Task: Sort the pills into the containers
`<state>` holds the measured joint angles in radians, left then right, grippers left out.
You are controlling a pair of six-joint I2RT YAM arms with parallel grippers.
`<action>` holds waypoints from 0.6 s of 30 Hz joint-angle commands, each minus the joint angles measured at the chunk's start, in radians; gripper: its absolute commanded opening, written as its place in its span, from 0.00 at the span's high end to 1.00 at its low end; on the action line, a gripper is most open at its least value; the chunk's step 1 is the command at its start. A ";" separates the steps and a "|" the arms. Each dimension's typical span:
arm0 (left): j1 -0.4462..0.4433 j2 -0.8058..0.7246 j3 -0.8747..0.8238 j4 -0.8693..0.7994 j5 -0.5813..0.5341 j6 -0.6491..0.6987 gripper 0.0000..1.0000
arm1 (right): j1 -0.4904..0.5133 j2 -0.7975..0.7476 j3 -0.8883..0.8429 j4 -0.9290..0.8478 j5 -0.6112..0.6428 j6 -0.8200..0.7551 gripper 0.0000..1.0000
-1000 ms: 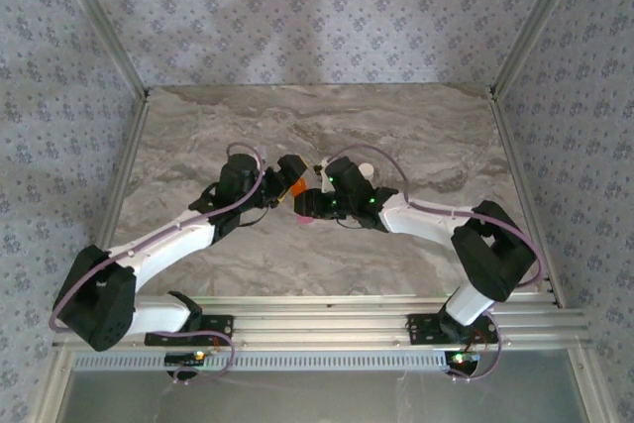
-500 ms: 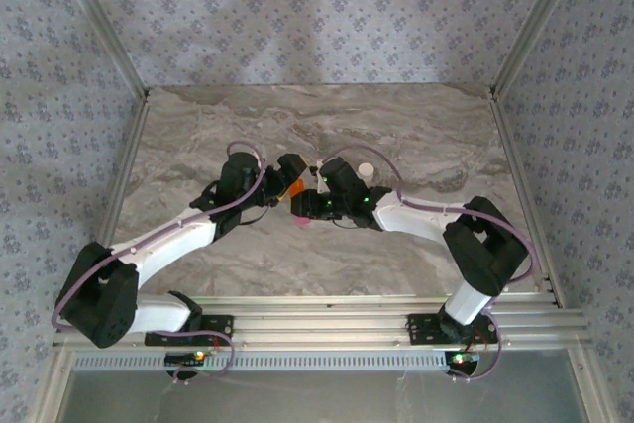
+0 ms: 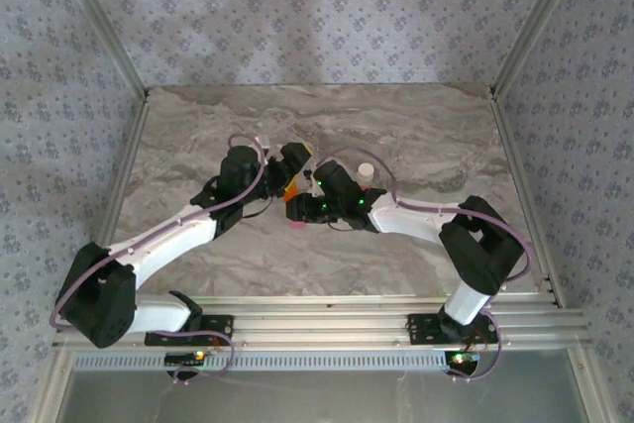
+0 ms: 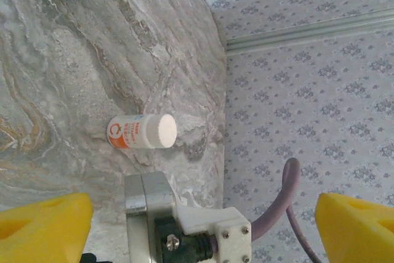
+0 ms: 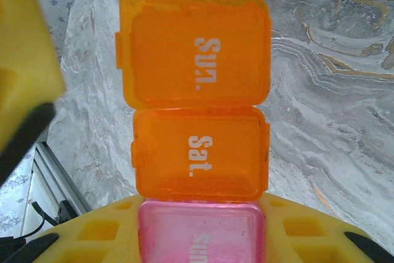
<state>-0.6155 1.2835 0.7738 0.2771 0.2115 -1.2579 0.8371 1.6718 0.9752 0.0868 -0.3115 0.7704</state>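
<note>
Fingers (image 5: 92,232) of the right gripper (image 5: 200,244) are clamped on the containers (image 5: 197,152) at the pink compartment, with the orange compartments projecting beyond the fingertips. Left gripper (image 4: 197,214) fingers (image 4: 37,226) stand wide apart, with the white bottle (image 4: 141,132) on the table (image 4: 61,47) beyond them.

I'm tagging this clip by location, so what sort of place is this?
Most likely a robot test cell: a grey marble-patterned tabletop framed by silver aluminium rails, with floral-patterned wallpaper panels boxing it in on three sides.
</note>
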 commanded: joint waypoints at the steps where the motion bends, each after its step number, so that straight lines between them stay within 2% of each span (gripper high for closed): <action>1: 0.008 -0.070 -0.005 -0.066 -0.074 0.009 0.06 | -0.010 -0.018 -0.013 -0.005 -0.001 -0.016 0.94; 8: 0.091 -0.187 -0.109 -0.161 -0.114 0.039 0.04 | -0.038 -0.046 -0.053 -0.129 -0.002 -0.131 0.91; 15: 0.204 -0.256 -0.123 -0.335 -0.071 0.203 0.03 | -0.057 0.007 0.003 -0.296 0.026 -0.314 0.86; 18: 0.227 -0.284 -0.154 -0.331 -0.081 0.203 0.02 | -0.057 0.038 0.029 -0.326 0.037 -0.346 0.86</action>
<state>-0.4023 1.0348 0.6407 -0.0025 0.1299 -1.1122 0.7811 1.6787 0.9600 -0.1612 -0.2977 0.5117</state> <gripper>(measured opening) 0.979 0.386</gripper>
